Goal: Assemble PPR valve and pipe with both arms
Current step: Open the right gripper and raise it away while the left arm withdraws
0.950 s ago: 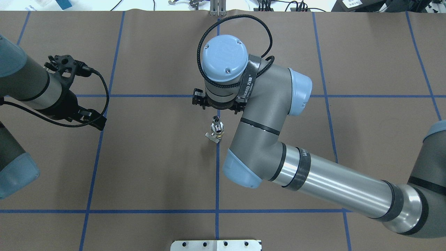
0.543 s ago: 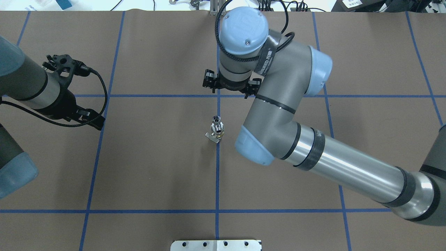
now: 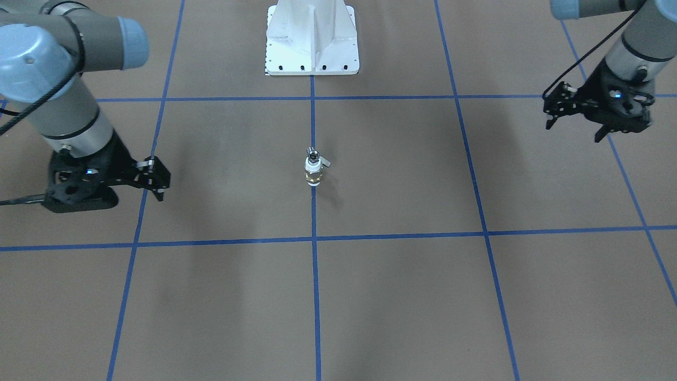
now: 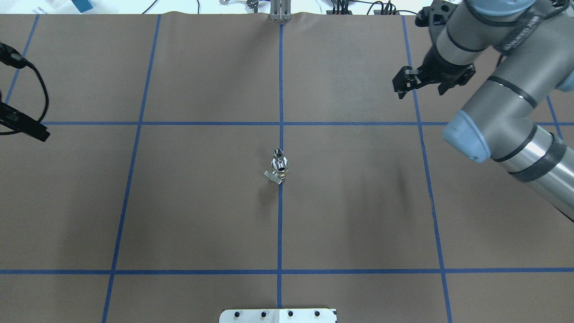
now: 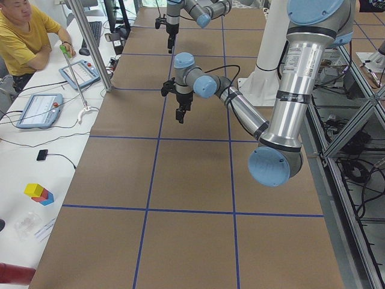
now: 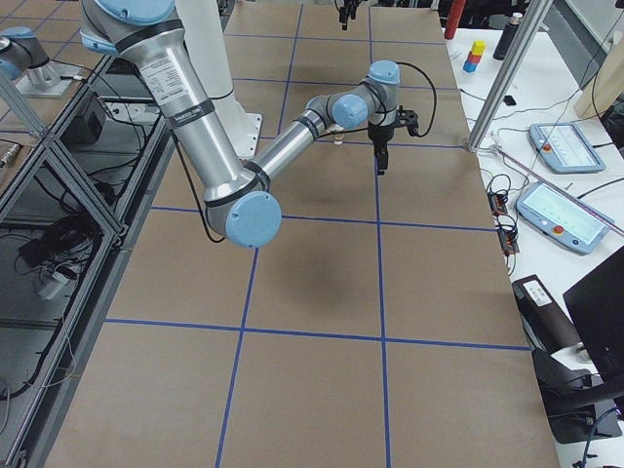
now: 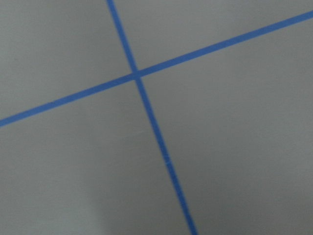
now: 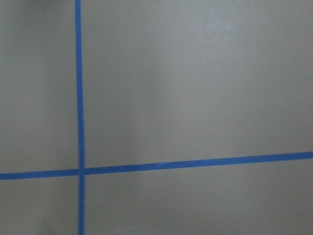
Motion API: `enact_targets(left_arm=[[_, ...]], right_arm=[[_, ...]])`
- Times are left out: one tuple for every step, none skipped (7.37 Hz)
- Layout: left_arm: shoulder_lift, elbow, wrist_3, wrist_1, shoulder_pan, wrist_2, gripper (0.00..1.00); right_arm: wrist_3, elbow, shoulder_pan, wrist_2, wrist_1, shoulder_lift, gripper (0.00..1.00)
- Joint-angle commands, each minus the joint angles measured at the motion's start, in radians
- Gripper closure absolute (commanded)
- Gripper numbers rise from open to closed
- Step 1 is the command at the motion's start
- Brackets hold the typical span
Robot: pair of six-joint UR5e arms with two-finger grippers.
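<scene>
The PPR valve point(image 3: 313, 175), white with a brass band and a grey side lever, stands upright on the middle blue tape line. The silver pipe point(image 3: 313, 154) sits in its top end. In the overhead view the pipe point(image 4: 279, 154) and valve point(image 4: 279, 172) show as one small piece at the table's centre. My right gripper point(image 4: 420, 92) hangs open and empty over the far right of the table. My left gripper point(image 3: 574, 132) is open and empty far off to the other side, mostly past the overhead view's left edge. Both wrist views show only table and tape.
Brown table cover point(image 4: 202, 215) with a blue tape grid. The white pedestal base point(image 3: 312, 37) stands at the robot's edge of the table. A seated operator point(image 5: 21, 36) and tablets point(image 5: 39, 109) are beside the far edge, with metal posts there.
My right arm has swung from just behind the valve up and away to the far right. My left arm has pulled back to the left edge. The valve and pipe have not moved.
</scene>
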Motion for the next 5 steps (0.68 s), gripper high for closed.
enact_targets(left_arm=[[0.054,0.075,0.228,-0.002,-0.163,-0.031,0.01],[0.077,0.118,0.308,-0.017,-0.197,-0.033,0.0],[0.096,0.138,0.314,-0.021,-0.23,-0.029,0.0],[0.178,0.149,0.308,-0.021,-0.244,-0.026,0.0],[0.174,0.19,0.311,-0.025,-0.307,-0.026,0.0]], right_arm=[[-0.276,0.021,0.144,0.064,0.0,-0.161,0.0],[-0.388,0.021,0.215,0.105,0.0,-0.221,0.0],[-0.494,0.018,0.279,0.136,0.0,-0.277,0.0],[-0.571,0.013,0.332,0.136,0.0,-0.322,0.0],[-0.591,0.011,0.363,0.136,0.0,-0.353,0.0]])
